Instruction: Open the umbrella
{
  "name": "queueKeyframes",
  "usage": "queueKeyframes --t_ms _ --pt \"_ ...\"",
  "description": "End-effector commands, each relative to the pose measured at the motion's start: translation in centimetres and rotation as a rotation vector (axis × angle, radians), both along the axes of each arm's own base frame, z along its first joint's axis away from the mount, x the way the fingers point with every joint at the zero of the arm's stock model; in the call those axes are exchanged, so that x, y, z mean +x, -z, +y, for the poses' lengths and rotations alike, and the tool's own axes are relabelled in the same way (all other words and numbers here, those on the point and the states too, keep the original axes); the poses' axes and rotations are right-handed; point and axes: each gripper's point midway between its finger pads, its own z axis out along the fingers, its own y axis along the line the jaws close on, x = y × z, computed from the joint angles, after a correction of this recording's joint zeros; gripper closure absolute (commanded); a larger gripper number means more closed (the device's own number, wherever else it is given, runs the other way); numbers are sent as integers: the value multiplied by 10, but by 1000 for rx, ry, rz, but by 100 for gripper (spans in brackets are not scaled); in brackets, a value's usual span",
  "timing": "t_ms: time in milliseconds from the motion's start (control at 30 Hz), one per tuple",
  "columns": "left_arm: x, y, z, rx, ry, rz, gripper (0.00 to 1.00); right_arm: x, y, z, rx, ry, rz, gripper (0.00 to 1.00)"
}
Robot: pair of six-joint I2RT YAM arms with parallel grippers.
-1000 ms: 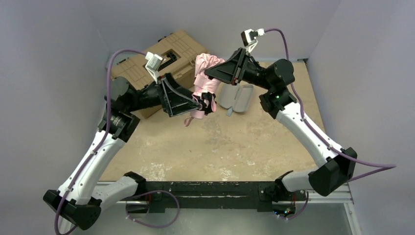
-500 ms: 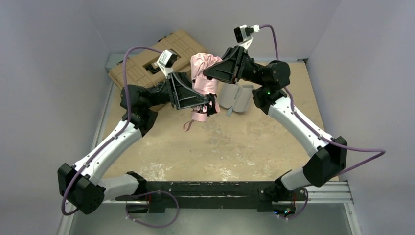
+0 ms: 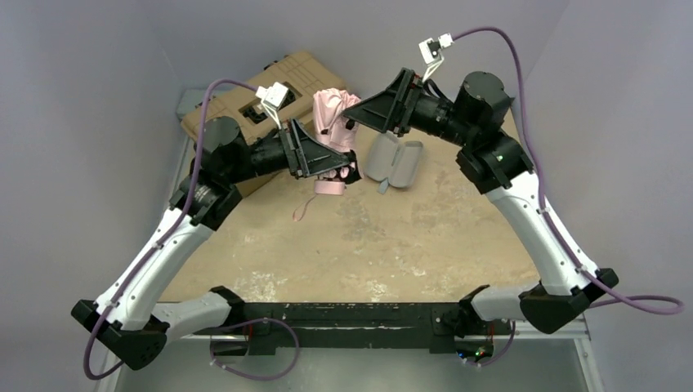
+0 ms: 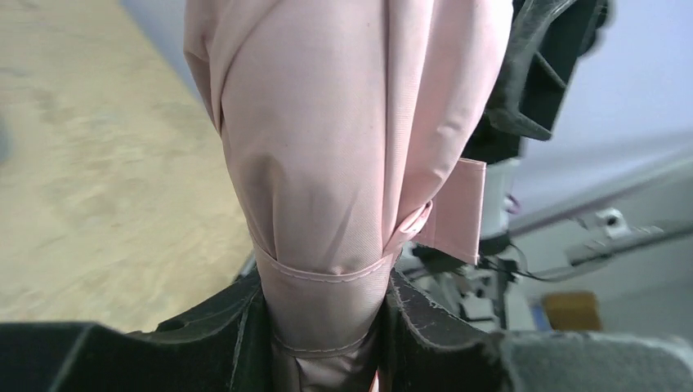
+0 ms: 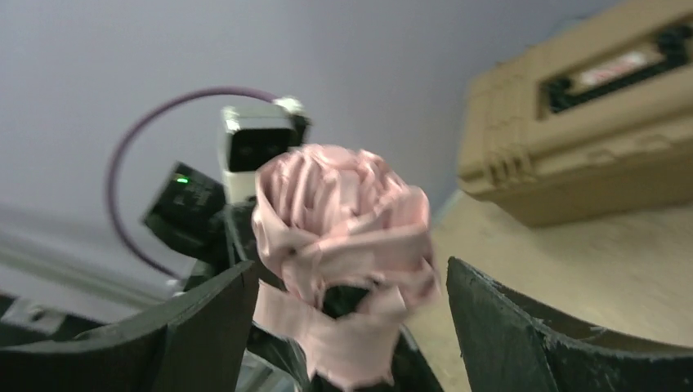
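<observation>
The umbrella (image 3: 333, 122) is a folded pale pink bundle held off the table, its pink handle (image 3: 330, 187) low and a thin strap dangling beneath. My left gripper (image 3: 346, 169) comes in from the left and is shut on the umbrella (image 4: 327, 163) low on the fabric, its black fingers (image 4: 225, 331) pressing both sides of the banded part. My right gripper (image 3: 350, 124) sits at the top end, open. In the right wrist view the crumpled umbrella top (image 5: 343, 237) lies between its spread fingers (image 5: 204, 322), touching neither.
A tan hard-shell toolbox (image 3: 270, 94) lies at the back left, behind the left arm, and shows in the right wrist view (image 5: 588, 122). A grey open case (image 3: 394, 160) rests on the table just right of the umbrella. Walls enclose the table on three sides.
The left gripper has closed on the umbrella's lower part. The right gripper has opened off the fabric top and turned in about the same place.
</observation>
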Motion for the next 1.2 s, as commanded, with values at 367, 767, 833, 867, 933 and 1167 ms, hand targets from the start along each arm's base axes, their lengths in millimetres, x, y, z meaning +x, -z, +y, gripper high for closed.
queueKeyframes --t_ms 367,767,833,867,933,1167 --pt "61 103 41 768 -472 70 100 8 106 -68 -531 372 248 30" --pt "63 108 26 787 -439 62 100 10 126 -7 -544 299 281 44" --pt "63 108 27 793 -441 58 100 13 129 -3 -543 299 282 48" --pt "63 109 28 797 -442 57 100 14 129 0 -542 288 277 49" --pt "63 110 29 803 -443 54 100 16 130 5 -541 277 273 50" --pt "61 106 24 776 -424 33 100 23 138 12 -568 277 271 60"
